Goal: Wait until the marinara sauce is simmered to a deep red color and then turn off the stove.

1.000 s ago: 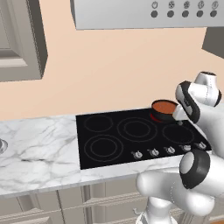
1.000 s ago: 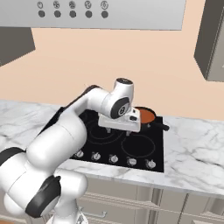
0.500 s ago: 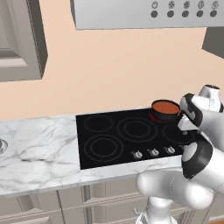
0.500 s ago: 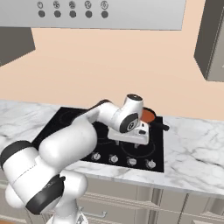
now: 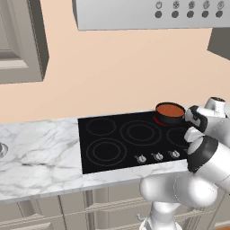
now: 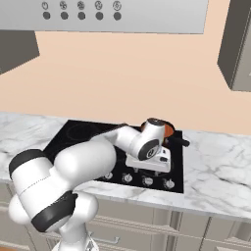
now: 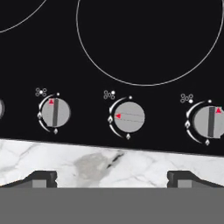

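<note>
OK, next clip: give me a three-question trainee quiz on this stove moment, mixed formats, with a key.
1. True or false: the gripper is clamped on a knob of the stove.
2. Multiple choice: in the hand view, which knob has its bar turned sideways, with the red marker at its left? A) left knob B) middle knob C) right knob
3. Fill in: the pot of marinara sauce sits on the stove's back ____ burner, seen from the robot.

Key:
1. False; the fingertips stand wide apart over the marble counter, short of the knob row.
2. B
3. right
</note>
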Robot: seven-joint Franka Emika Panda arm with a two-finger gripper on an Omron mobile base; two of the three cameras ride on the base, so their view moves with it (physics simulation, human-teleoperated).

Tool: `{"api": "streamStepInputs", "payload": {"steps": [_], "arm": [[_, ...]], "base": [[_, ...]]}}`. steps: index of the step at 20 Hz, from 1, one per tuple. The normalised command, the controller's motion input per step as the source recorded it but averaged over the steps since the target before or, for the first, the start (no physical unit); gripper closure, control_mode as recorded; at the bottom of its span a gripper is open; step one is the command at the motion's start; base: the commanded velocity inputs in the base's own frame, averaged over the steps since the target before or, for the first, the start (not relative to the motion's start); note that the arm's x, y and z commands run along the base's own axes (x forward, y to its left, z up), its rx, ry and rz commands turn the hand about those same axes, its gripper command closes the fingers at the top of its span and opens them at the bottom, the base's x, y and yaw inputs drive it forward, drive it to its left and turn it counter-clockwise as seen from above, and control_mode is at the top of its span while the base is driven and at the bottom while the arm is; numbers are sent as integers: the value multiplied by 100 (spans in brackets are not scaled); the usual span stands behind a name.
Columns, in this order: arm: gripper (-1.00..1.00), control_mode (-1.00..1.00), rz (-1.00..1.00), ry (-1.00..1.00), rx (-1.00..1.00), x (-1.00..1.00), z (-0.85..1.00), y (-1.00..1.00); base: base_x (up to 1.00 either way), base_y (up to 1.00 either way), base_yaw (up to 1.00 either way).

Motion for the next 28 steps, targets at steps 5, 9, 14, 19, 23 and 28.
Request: {"api": "streamStepInputs", "payload": {"steps": [5, 9, 14, 19, 23, 28], "arm": [[-100, -100, 0, 0, 0, 2, -32, -4], [-100, -100, 0, 0, 0, 4, -29, 0], [-100, -100, 0, 0, 0, 7, -25, 0], [-100, -100, 0, 0, 0, 7, -23, 0], [-100, -100, 0, 0, 0, 13, -13, 0], [-100, -100, 0, 0, 0, 13, -4, 0]], "base": [[0, 0, 0], [0, 0, 0], [0, 0, 0], [0, 0, 0], [0, 0, 0], [0, 0, 0]]}}
